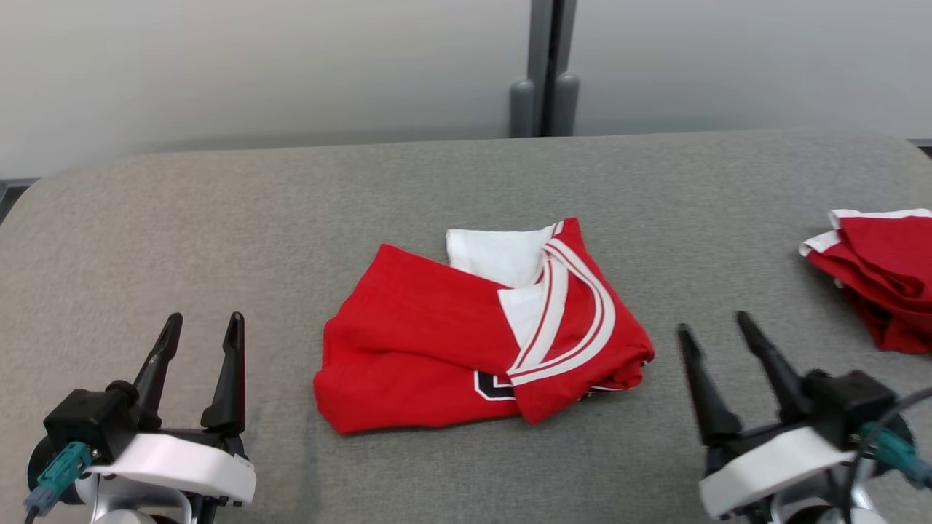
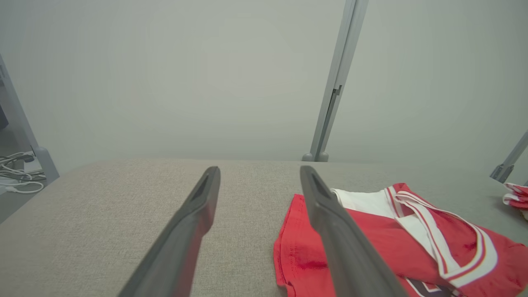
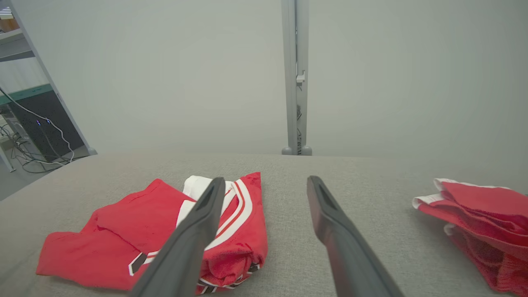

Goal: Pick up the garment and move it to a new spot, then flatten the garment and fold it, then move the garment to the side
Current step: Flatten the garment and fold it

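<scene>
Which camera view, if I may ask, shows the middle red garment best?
The head view: the garment lies whole and unobstructed there. In the left wrist view a jaw and the frame edge cut it off; in the right wrist view a jaw crosses it.

Red garment (image 1: 429, 342) with white striped trim, rumpled, lying loosely bunched mid-table; white inner side showing at top.

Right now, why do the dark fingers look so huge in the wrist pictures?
Left wrist view: the left gripper's long dark fingers sit near the wide lens, looming. Right wrist view: the right gripper's fingers too. Head view: the red-and-white jersey looks sharp.
</scene>
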Available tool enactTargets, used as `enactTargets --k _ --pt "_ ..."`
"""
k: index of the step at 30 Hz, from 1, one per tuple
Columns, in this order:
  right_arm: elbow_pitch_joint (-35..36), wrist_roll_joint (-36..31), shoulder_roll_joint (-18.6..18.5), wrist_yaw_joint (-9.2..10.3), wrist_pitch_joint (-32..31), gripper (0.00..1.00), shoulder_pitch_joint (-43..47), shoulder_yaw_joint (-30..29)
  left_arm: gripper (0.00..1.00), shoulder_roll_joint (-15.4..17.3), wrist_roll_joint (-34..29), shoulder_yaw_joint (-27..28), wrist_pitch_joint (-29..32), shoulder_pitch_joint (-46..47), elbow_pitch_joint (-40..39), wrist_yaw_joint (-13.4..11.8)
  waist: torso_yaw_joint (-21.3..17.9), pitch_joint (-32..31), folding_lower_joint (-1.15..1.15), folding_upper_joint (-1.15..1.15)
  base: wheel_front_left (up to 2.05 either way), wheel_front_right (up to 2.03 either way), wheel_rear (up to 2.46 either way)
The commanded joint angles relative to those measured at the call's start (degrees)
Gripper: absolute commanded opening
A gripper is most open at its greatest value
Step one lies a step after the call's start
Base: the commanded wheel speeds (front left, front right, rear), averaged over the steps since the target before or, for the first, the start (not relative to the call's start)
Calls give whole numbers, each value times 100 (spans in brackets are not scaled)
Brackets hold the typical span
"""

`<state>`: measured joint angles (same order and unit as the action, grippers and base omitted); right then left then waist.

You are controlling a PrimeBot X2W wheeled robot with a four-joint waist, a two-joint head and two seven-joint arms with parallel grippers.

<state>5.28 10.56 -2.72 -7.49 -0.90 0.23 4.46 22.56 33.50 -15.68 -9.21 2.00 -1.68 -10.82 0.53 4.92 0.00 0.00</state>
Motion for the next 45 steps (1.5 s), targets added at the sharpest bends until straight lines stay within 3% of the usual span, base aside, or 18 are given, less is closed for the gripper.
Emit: enactTargets --k 1,10,20,21,23,28,36,41,45 --pt "-42 -13 -28 -2 -28 100 -120 144 100 -4 19 19 -55 133 5 15 180 139 0 0 0 0 0" --pt "-782 -61 -201 -2 -251 100 -634 1339 100 -155 22 -6 -262 376 100 67 875 502 0 0 0 0 0" --pt "-1670 -99 -401 -2 -744 100 -831 1557 100 -242 44 25 -402 455 230 118 1079 650 0 0 0 0 0" --pt "-1705 -98 -390 -2 -811 80 -842 1532 100 -245 46 32 -411 460 238 117 1077 657 0 0 0 0 0" --pt "-1831 -63 -364 -2 -990 0 -817 1535 100 -252 30 36 -430 466 259 120 1070 660 0 0 0 0 0" --pt "-1774 35 -334 -1 -1039 0 -829 1538 100 -238 26 57 -447 446 296 111 1005 607 0 0 0 0 0" --pt "-1255 119 -233 -2 -628 0 -885 1393 100 -140 -11 78 -414 345 211 61 749 446 0 0 0 0 0" --pt "-782 116 -125 -1 -282 0 -771 793 100 -27 -28 107 -336 258 81 -1 440 329 0 0 0 0 0" --pt "-534 197 -39 -2 -53 0 -541 -84 100 50 -47 89 -224 215 -65 -52 131 284 0 0 0 0 0"
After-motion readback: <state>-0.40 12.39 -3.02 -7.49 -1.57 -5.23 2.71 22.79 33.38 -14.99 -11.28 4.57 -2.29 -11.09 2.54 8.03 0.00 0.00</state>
